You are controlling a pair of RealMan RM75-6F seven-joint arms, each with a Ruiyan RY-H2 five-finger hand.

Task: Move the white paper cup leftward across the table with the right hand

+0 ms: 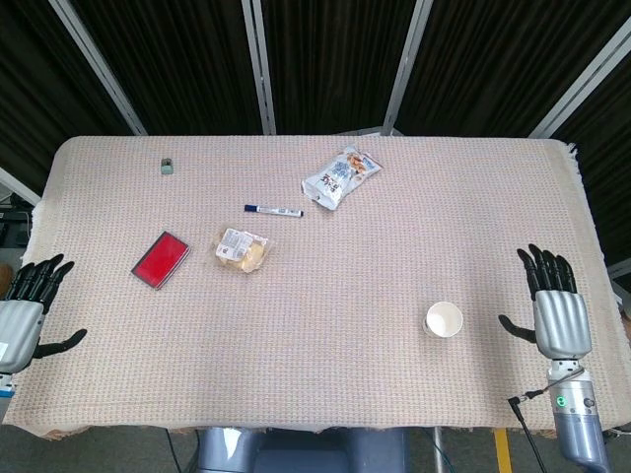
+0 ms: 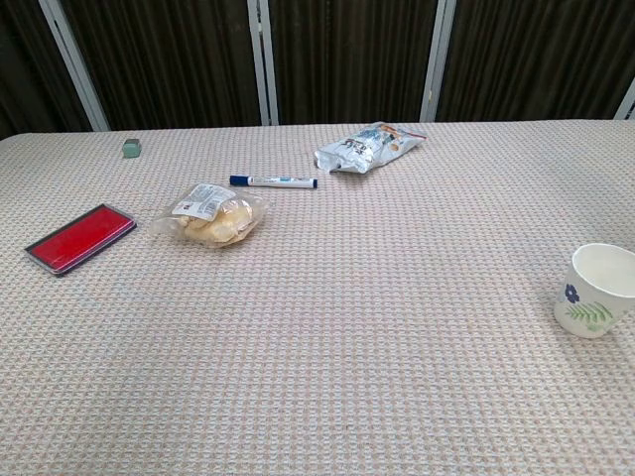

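Note:
The white paper cup (image 1: pixel 444 319) stands upright on the table's near right part; in the chest view the cup (image 2: pixel 595 290) shows a small flower print and sits at the right edge of the frame. My right hand (image 1: pixel 555 307) hovers just right of the cup, fingers spread, thumb pointing toward it, a short gap between them, holding nothing. My left hand (image 1: pixel 27 309) hovers over the table's near left corner, fingers spread and empty. Neither hand shows in the chest view.
A red flat case (image 1: pixel 161 258), a clear bag of snacks (image 1: pixel 242 249), a blue-capped marker (image 1: pixel 273 209), a white snack packet (image 1: pixel 340 175) and a small green eraser (image 1: pixel 168 166) lie across the table's left and far middle. The woven cloth (image 1: pixel 325 374) covers the table.

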